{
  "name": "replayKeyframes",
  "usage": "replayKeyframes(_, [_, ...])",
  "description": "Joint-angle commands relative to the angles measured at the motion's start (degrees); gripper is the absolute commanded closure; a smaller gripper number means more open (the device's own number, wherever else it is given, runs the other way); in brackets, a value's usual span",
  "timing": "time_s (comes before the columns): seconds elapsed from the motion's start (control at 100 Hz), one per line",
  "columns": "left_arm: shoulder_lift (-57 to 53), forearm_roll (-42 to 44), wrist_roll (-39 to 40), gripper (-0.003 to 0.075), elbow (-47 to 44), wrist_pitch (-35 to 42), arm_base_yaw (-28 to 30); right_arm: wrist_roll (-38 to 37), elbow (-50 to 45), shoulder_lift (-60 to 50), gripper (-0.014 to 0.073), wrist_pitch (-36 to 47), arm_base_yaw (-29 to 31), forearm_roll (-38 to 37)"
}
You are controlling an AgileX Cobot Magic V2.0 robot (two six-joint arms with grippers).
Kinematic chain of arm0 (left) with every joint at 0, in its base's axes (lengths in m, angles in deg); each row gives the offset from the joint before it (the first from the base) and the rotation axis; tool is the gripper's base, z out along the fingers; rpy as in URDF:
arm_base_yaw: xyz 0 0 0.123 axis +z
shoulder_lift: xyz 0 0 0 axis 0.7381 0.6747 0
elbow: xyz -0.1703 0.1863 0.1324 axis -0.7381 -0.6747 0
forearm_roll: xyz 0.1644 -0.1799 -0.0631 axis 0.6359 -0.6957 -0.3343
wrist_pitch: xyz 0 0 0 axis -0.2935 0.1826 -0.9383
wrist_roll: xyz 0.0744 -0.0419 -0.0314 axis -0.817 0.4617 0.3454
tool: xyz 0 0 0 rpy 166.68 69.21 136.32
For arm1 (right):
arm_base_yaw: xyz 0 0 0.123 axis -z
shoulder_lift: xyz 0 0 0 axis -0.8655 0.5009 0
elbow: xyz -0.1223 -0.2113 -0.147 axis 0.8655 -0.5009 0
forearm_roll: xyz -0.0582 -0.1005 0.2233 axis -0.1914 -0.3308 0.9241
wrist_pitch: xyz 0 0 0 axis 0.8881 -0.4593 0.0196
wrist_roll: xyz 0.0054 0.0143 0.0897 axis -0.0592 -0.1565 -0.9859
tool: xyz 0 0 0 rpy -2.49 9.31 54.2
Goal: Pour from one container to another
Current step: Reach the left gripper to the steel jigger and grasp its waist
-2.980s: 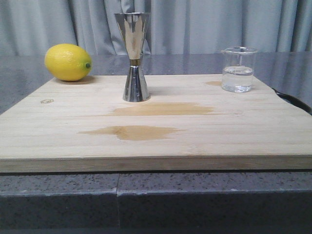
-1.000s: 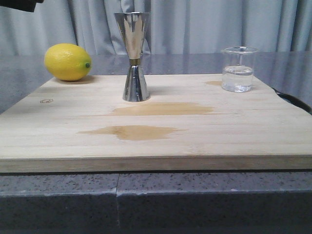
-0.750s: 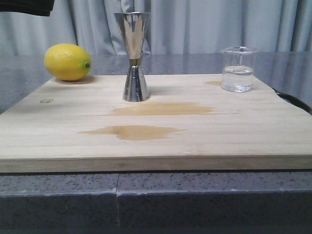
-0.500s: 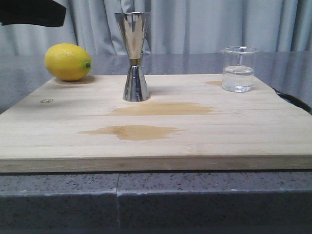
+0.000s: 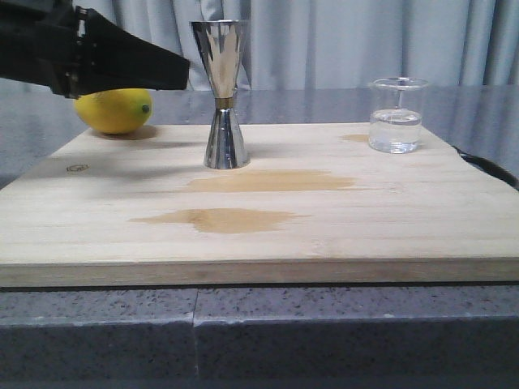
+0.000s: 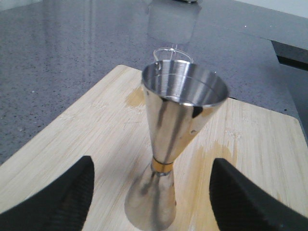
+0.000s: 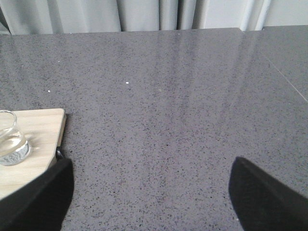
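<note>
The steel jigger (image 5: 221,97) stands upright at the back middle of the wooden board (image 5: 259,227). The glass beaker (image 5: 396,115), holding some clear liquid, stands at the board's back right. My left gripper (image 5: 174,71) reaches in from the upper left, its tip just left of the jigger's upper cone. In the left wrist view the left gripper (image 6: 151,162) is open, the jigger (image 6: 175,134) stands ahead between the two black fingers (image 6: 57,197), untouched, and the beaker's rim (image 6: 169,51) peeks out behind it. My right gripper (image 7: 153,163) is open over bare countertop, with the beaker (image 7: 9,139) off to one side.
A yellow lemon (image 5: 113,113) lies at the board's back left corner, partly covered by my left arm. Two damp brown stains (image 5: 235,217) mark the board's middle. Grey stone countertop (image 7: 168,96) surrounds the board, with curtains behind. A dark object (image 5: 491,168) lies by the board's right edge.
My left gripper has come in from the upper left and moved right, now covering the lemon's top and nearing the jigger. Jigger, beaker and lemon have stayed put.
</note>
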Motion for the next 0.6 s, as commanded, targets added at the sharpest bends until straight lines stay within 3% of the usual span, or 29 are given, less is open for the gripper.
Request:
replayKeyframes(0.0, [-0.74, -6.40, -1.61, 0.0258, 1.52, -5.34, -2.45, 0.32, 2.06, 0.76, 0.0018, 3.83, 0.32, -0.74])
replayKeyframes(0.24, [2.13, -11.25, -4.55, 0.0258, 1.79, -5.34, -7.31, 0.32, 2.06, 0.76, 0.0018, 3.83, 0.32, -0.74])
replayKeyframes(0.59, [4.11, -12.63, -5.90, 0.0258, 2.37, -5.34, -8.16, 0.32, 2.06, 0.76, 0.0018, 3.70, 0.32, -0.74])
